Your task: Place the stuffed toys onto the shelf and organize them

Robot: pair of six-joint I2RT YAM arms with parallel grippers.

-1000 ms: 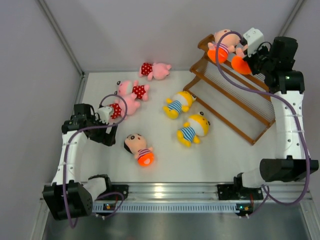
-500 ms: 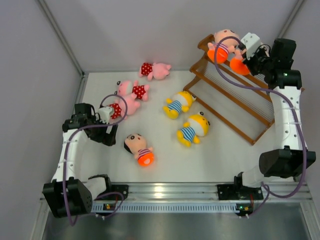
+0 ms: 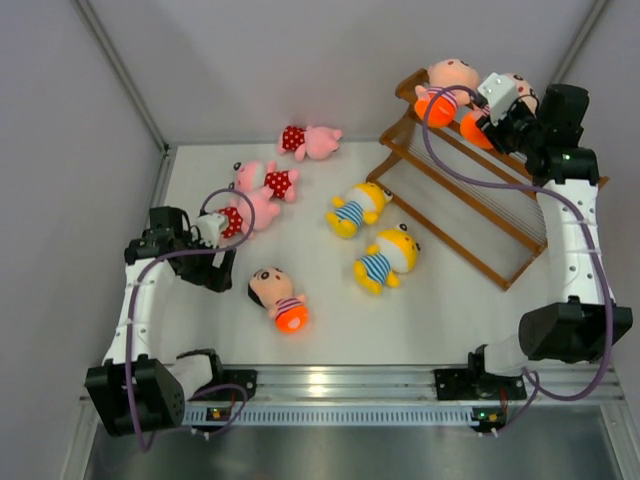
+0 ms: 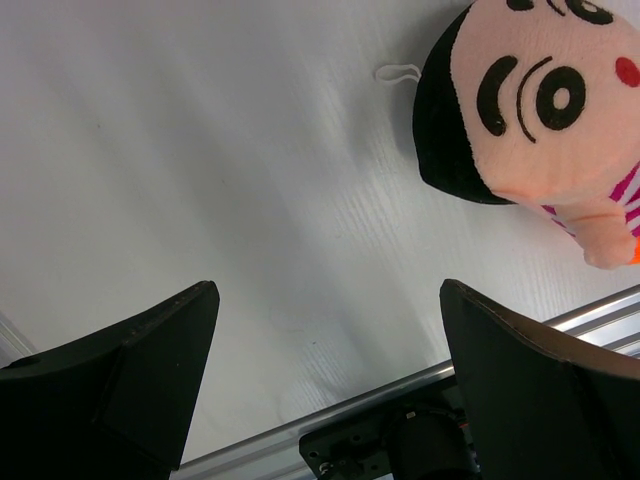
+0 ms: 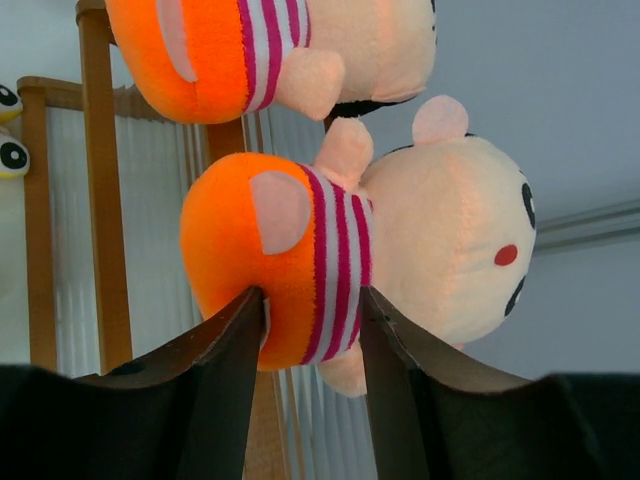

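The brown wooden shelf [image 3: 470,200] stands at the back right. One peach-headed stuffed toy [image 3: 445,85] sits on its top tier. Beside it is a second peach-headed doll [image 5: 440,250], and my right gripper [image 5: 310,300] is opening at its waist, one finger on the orange shorts and one on the striped shirt. On the table lie a third peach-headed doll [image 3: 278,297], two yellow dolls [image 3: 357,208] [image 3: 387,258] and three pink dolls [image 3: 310,140] [image 3: 265,180] [image 3: 245,215]. My left gripper [image 4: 328,300] hangs open over bare table, just left of the third doll's head [image 4: 540,100].
Grey walls close in the white table on the left, back and right. An aluminium rail [image 3: 340,385] runs along the near edge between the arm bases. The shelf's two lower tiers [image 3: 500,235] hold nothing.
My right gripper has lowered the second peach-headed doll a little onto the shelf's top tier, next to the first doll. The left arm has not moved.
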